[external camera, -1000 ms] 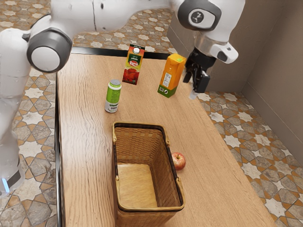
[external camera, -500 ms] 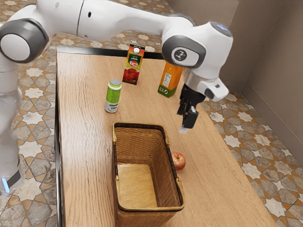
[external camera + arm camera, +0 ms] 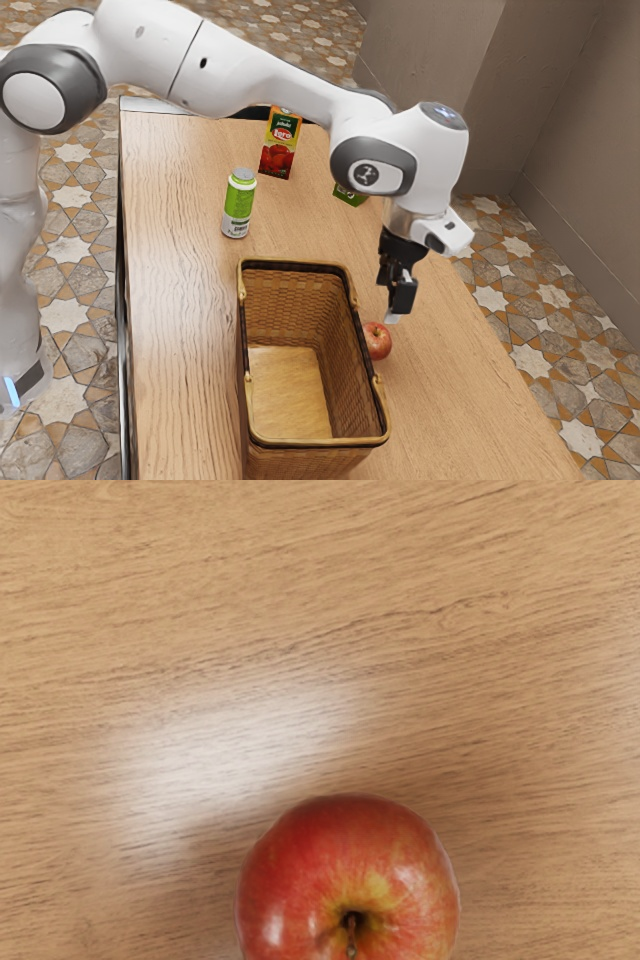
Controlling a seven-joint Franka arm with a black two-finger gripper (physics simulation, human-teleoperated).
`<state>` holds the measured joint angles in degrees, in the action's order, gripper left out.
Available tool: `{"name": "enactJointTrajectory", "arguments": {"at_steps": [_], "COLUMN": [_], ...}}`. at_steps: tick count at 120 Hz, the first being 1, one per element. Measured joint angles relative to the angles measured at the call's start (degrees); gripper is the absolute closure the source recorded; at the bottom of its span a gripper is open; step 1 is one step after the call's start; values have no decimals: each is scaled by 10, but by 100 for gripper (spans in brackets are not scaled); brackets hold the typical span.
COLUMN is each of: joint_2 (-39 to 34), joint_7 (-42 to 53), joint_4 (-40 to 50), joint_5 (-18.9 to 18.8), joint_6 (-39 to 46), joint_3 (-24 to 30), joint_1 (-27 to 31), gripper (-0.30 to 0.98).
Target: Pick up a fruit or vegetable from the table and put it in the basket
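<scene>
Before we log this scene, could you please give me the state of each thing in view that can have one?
Wicker basket: upright, open-topped, no contents visible.
Apple: whole, on the table, not in the basket.
Green-and-white can: upright.
Red carton: upright, top partly hidden.
Green-based carton: mostly hidden by the arm; state unclear.
Gripper: holding nothing, near the apple.

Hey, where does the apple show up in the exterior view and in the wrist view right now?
Exterior view: the apple is right of center, somewhat below mid-height, on the table beside the basket's right-hand wall as pictured.
Wrist view: the same apple is at the lower edge, slightly right of center, stem up, partly cut off.
Shared landmark: the wood-grained tabletop that the apple rests on.
</scene>
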<state>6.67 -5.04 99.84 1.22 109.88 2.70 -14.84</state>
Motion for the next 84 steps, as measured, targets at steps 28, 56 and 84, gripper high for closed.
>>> {"name": "enactJointTrajectory", "arguments": {"at_steps": [28,56,84], "joint_2": [-3,1,10], "joint_7": [-9,-16,-20], "joint_4": [39,53,65], "joint_5": [1,2,2], "joint_6": [34,55,76], "joint_3": [0,0,0], "joint_1": [0,0,1], "gripper": [0,0,0]}}
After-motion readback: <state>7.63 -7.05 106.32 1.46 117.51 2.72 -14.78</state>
